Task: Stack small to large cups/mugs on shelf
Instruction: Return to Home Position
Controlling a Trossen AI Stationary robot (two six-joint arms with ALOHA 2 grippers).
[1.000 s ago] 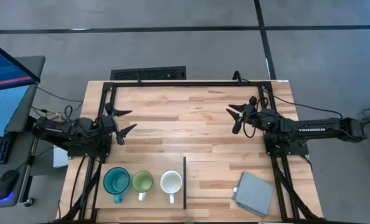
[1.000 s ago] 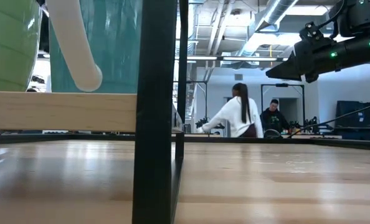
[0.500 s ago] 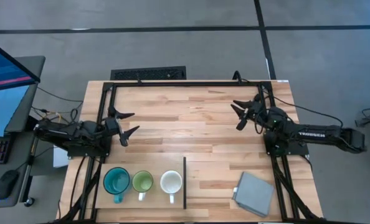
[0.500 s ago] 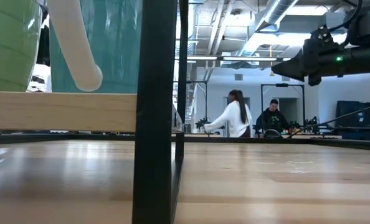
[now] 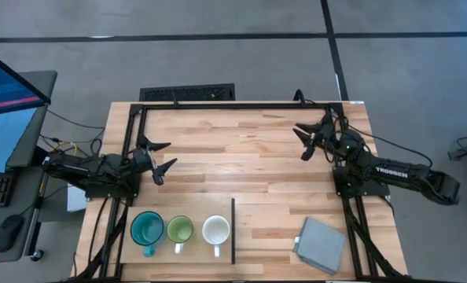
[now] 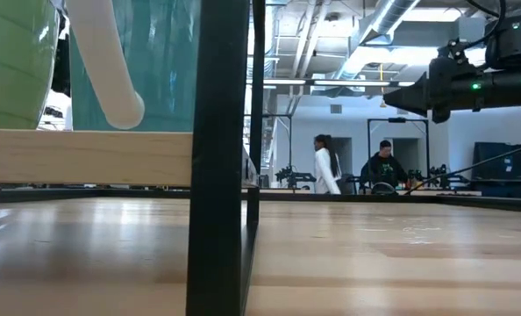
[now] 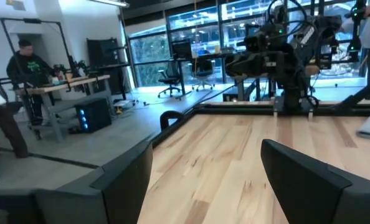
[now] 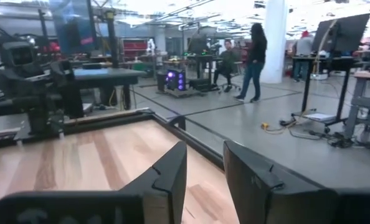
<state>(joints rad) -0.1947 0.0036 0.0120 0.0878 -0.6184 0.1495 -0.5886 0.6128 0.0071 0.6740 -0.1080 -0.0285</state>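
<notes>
Three mugs stand in a row on the shelf (image 5: 196,209), a pale panel at the table's near left with a black strip (image 5: 233,230) on its right edge. From left to right they are the teal mug (image 5: 147,229), the green mug (image 5: 179,229) and the white mug (image 5: 216,230), all upright, handles toward the near edge. In the low view the green mug (image 6: 10,61) and the white mug, teal outside with a white handle (image 6: 107,61), show above the shelf's edge (image 6: 85,156). My left gripper (image 5: 164,156) is open, far of the mugs. My right gripper (image 5: 300,144) is open over the table's right half.
A grey-blue square pad (image 5: 321,244) lies at the near right. Black frame rails run along the far edge (image 5: 233,105) and both sides. Bare butcher-block top (image 5: 233,165) lies between the arms. The low view shows the right arm (image 6: 471,83) up high, and people in the room behind.
My right gripper has moved a little toward the far and right edges while its arm's rear swung toward the near edge. My left gripper has come down a little. Both stayed open. The mugs have not moved. A person in white has straightened up in the room behind.
</notes>
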